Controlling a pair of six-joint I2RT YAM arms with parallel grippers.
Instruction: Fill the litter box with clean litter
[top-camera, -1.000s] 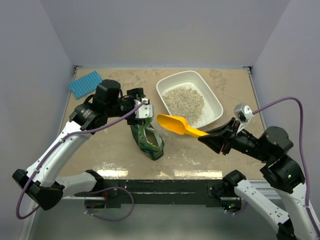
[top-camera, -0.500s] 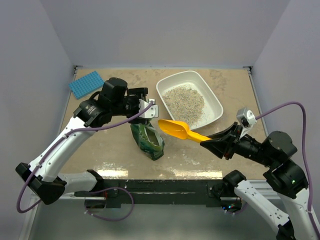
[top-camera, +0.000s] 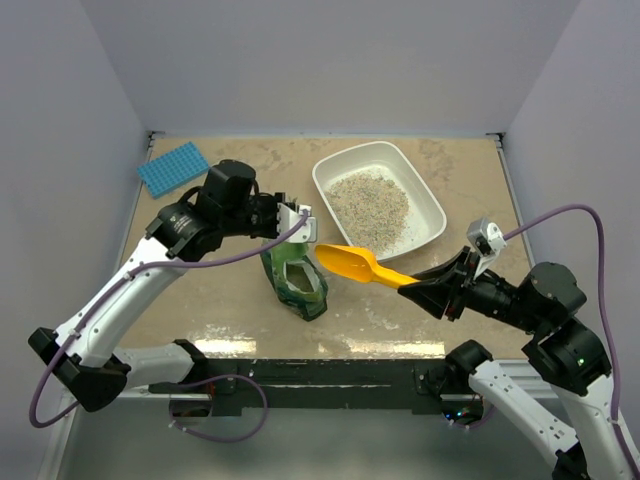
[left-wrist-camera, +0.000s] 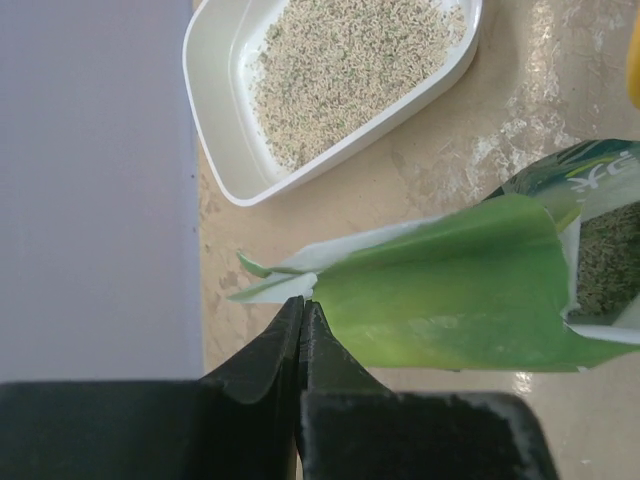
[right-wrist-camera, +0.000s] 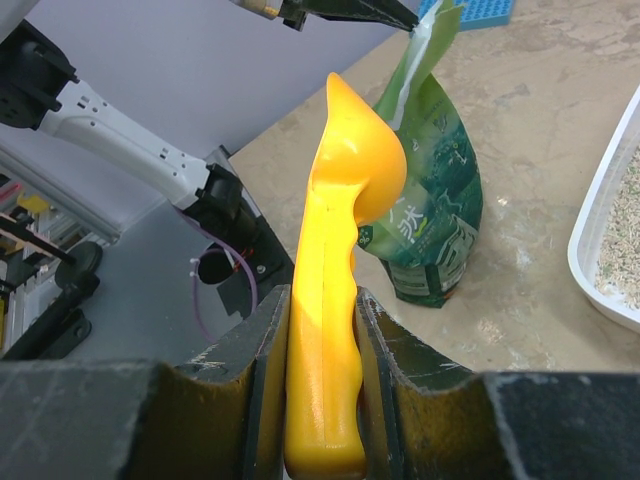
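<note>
**Scoop in Hand, Pouch Pinched Open Beside Part-Filled Box**

Toward the far right of the table (top-camera: 220, 290), set at an angle: the litter box (top-camera: 435, 207), with clean litter (top-camera: 370, 200) spread across its floor and bare white plastic showing along the rim. From the left wrist, the same tray (left-wrist-camera: 215, 120) and its granules (left-wrist-camera: 350, 60) at the top of the view.

Just in front of the box, raised above the tabletop: an orange-yellow scoop (top-camera: 350, 262), bowl toward the left arm, handle clamped between the fingers of the right gripper (top-camera: 415, 283). From the right wrist, seen edge-on and held firmly on both sides (right-wrist-camera: 322, 310).

Beside the bowl, upright on the table: a green pouch (top-camera: 295, 280), mouth open, granules visible inside. Pinched at its top flap by the left gripper (left-wrist-camera: 303, 305), fingers closed tight on the edge.

Well apart, at the far left corner: a blue gridded mat (top-camera: 172, 167).
</note>
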